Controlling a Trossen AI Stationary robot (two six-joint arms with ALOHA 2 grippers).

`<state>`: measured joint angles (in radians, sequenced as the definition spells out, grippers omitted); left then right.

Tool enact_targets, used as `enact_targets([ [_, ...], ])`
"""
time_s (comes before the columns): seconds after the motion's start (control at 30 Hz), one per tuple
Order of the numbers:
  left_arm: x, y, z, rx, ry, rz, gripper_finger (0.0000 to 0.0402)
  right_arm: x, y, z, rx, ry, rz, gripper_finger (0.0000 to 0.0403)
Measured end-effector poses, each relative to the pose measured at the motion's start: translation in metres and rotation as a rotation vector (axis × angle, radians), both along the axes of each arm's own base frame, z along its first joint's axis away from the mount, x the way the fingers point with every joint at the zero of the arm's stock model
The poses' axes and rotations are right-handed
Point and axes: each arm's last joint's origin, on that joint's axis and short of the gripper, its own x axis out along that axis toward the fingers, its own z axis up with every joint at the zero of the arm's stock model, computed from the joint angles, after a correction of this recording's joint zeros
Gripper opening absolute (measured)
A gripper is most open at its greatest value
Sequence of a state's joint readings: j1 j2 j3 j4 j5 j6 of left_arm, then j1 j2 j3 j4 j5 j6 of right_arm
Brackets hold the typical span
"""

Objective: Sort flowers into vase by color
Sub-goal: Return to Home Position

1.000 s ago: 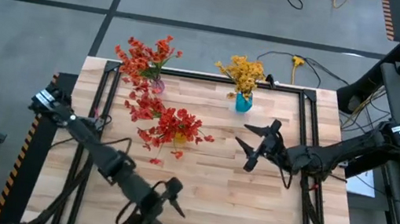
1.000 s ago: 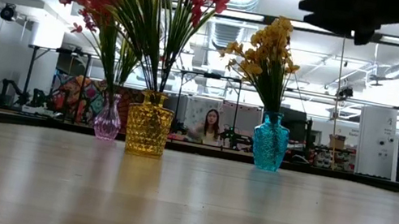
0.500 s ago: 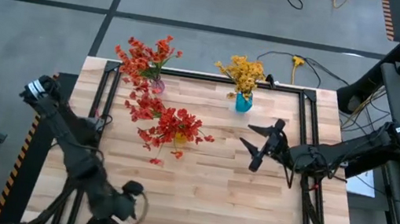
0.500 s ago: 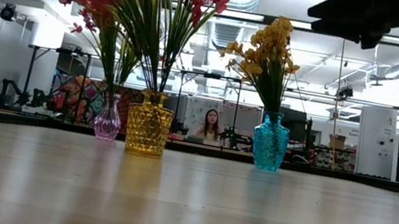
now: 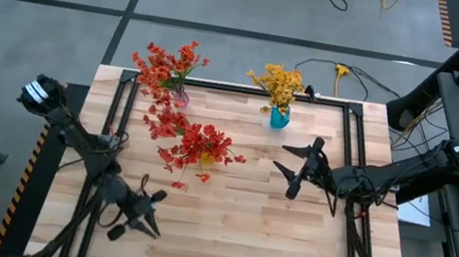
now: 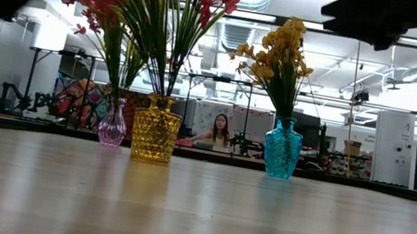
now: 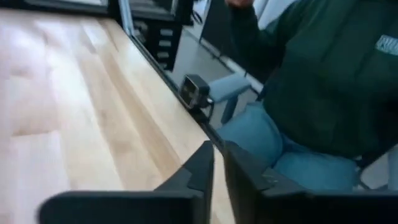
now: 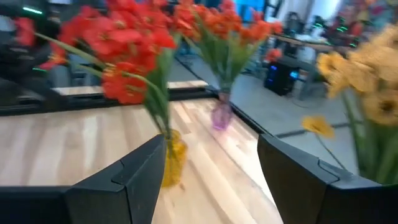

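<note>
All sorted: red sprigs in pink vase, table 11 o'clock. Red-orange sprigs in yellow vase, near centre. Yellow sprigs in blue vase, 1 o'clock.
Empty right gripper at 3 o'clock of yellow vase, pincer wide.
Empty left gripper at 7 o'clock, pincer narrow, almost closed.
Risk: if right arm retreats low, open finger may catch blossoms, tip yellow vase.
Stems' long axis near vertical, blossoms up.

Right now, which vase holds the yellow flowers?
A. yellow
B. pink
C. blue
C: in the low view the yellow flowers have their stems in the blue vase, and the high view shows the same.
</note>
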<state>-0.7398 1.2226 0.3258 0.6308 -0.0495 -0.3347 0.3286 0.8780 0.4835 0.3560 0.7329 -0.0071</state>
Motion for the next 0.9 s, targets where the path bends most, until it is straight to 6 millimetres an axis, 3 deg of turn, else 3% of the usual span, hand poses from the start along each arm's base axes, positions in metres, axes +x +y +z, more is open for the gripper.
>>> enact_targets([
  [0.1, -0.002, 0.016, -0.006, -0.019, -0.060, -0.007, 0.0004, 0.000, 0.001, 0.006, -0.032, -0.027, 0.055, 0.0246],
  [0.2, -0.004, 0.026, -0.006, 0.000, -0.084, -0.031, 0.0007, -0.006, -0.001, 0.013, -0.068, -0.052, 0.062, 0.0243],
  [0.37, -0.011, 0.041, 0.002, 0.075, -0.019, -0.066, 0.0001, -0.021, -0.005, 0.021, -0.080, -0.108, 0.091, 0.0244],
  [0.63, -0.033, 0.060, 0.026, 0.163, -0.089, -0.080, 0.0000, -0.047, -0.014, 0.011, -0.032, -0.188, 0.102, 0.0244],
  [0.9, -0.045, 0.070, 0.021, 0.254, -0.208, -0.031, 0.0000, -0.073, -0.022, 0.004, -0.017, -0.334, 0.102, 0.0249],
])
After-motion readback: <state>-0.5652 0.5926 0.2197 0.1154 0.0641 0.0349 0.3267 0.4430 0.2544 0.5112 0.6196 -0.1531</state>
